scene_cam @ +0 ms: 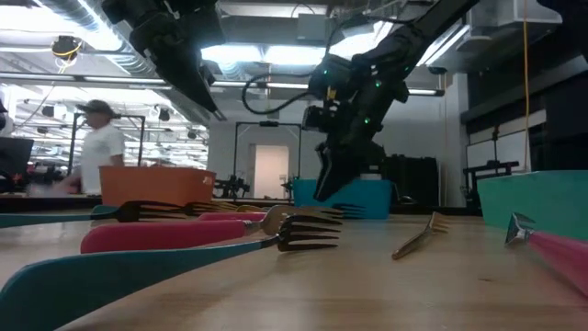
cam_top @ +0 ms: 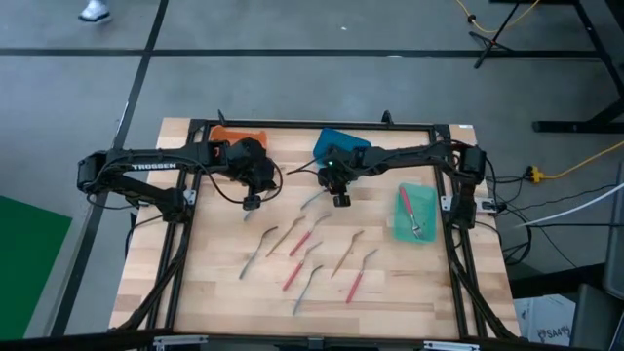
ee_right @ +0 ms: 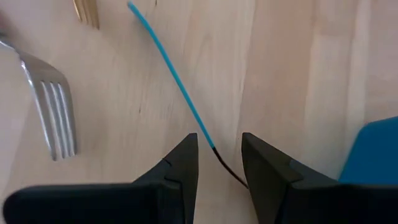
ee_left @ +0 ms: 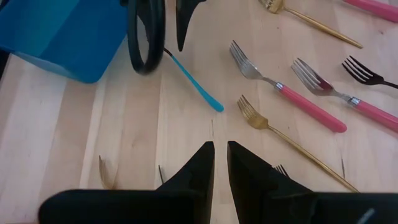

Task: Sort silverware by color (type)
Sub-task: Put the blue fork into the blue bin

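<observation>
Two dark robot arms reach over a wooden table (cam_top: 409,292) scattered with forks. The right gripper (ee_right: 219,163) hangs low over a slim blue-handled utensil (ee_right: 171,81) lying flat on the boards, its fingers parted a little and straddling the handle's dark end without touching it. That utensil's long axis runs diagonally away from the blue bin (cam_top: 339,144), blue handle tip toward the table's middle; its working end is hidden under the gripper.

The left gripper (ee_left: 221,163) hovers near the orange bin (cam_top: 237,134), its fingers drawn close with only a narrow slit between them and nothing held.

On the front half of the table the rest of the silverware lies loose, well apart from both grippers, most pieces slanted the same way with long axes running from the near left toward the far right. The left wrist view shows a pink-handled fork (ee_left: 283,93) and a second pink-handled fork (ee_left: 348,99) side by side, tines toward the blue bin, with a gold fork (ee_left: 292,146) just beside them pointing the same way.

A green bin (cam_top: 416,213) at the table's right side holds a pink-handled fork with a silver head (cam_top: 419,230), lying roughly along the bin's length.

In the room behind, a person in a white shirt (scene_cam: 99,147) stands.
</observation>
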`<action>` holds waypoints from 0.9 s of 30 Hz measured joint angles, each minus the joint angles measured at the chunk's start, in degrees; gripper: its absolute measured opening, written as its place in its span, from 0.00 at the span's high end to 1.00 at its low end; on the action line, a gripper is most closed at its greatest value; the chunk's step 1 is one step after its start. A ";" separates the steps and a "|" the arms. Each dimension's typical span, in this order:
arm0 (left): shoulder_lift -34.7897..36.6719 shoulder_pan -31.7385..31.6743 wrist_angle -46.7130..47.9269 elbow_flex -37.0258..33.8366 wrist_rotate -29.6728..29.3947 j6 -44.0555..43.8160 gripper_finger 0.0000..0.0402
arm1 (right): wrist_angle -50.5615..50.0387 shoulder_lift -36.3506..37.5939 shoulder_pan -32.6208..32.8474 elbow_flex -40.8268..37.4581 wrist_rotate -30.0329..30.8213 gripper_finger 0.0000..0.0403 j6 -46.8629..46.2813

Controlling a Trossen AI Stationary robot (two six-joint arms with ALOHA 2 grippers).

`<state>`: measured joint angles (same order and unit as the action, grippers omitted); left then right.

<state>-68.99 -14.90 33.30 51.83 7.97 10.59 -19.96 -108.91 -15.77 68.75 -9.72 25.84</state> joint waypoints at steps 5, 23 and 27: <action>0.00 -0.02 0.01 0.00 0.00 0.00 0.90 | -0.20 -1.02 -0.02 0.00 0.02 0.72 0.05; 0.00 -0.02 0.02 0.00 -0.14 0.02 0.90 | 0.35 -4.94 0.05 0.22 1.36 0.72 0.18; 0.00 -0.02 0.00 0.00 -0.95 0.00 0.90 | 0.37 -4.99 0.05 0.18 1.46 0.74 0.18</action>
<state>-68.99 -14.92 33.30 51.83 7.01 10.59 -19.59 -113.90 -15.73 68.94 -8.25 26.02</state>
